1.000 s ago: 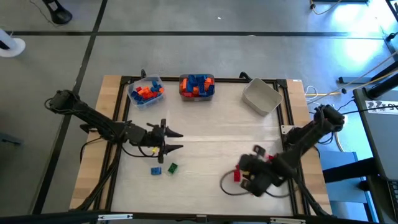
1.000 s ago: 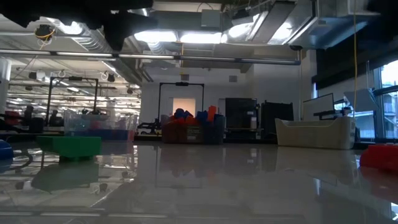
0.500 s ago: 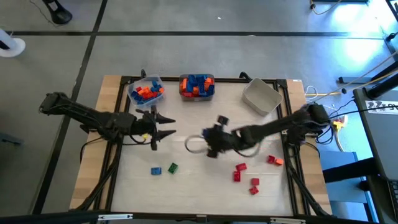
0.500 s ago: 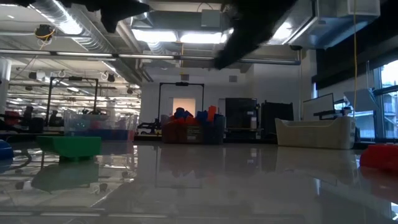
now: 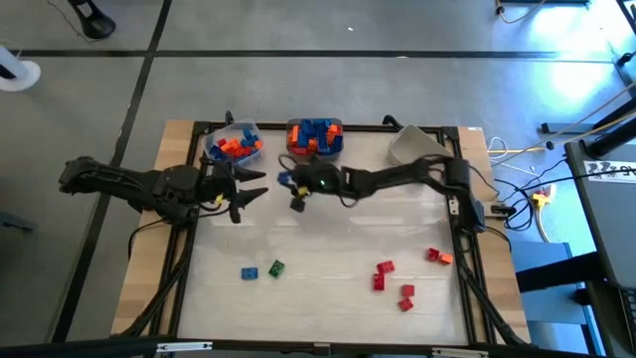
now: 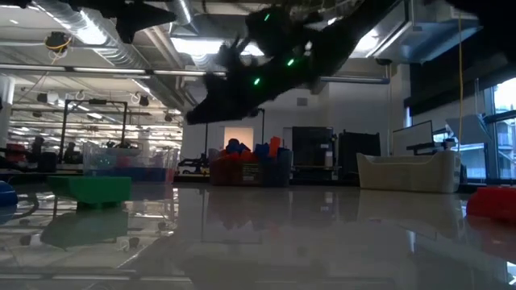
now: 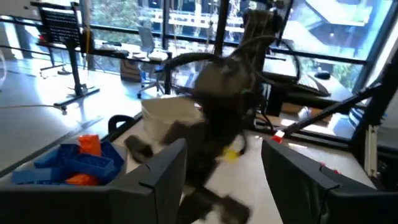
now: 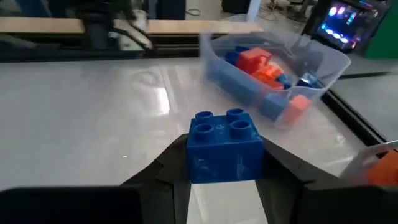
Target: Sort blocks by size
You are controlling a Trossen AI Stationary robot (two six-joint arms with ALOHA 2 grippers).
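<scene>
A blue four-stud block (image 8: 224, 145) sits clamped between the fingers of my right end effector (image 5: 295, 191), held above the tabletop (image 5: 328, 259) just below the two filled bins at the upper centre of the overhead frame. The clear bin (image 5: 234, 145) at upper left holds orange and blue blocks (it also shows beyond the held block in the right wrist view); the bin beside it (image 5: 315, 138) is heaped with blue and orange ones. A grey bin (image 5: 417, 154) lies tilted at upper right. Loose on the tabletop, a blue block (image 5: 248, 271) and a green block (image 5: 276, 268) lie at lower left, and red blocks (image 5: 383, 273) are scattered at lower right. My left end effector (image 5: 248, 188) hangs with fingers spread and holding nothing, left of centre, facing the right one.
</scene>
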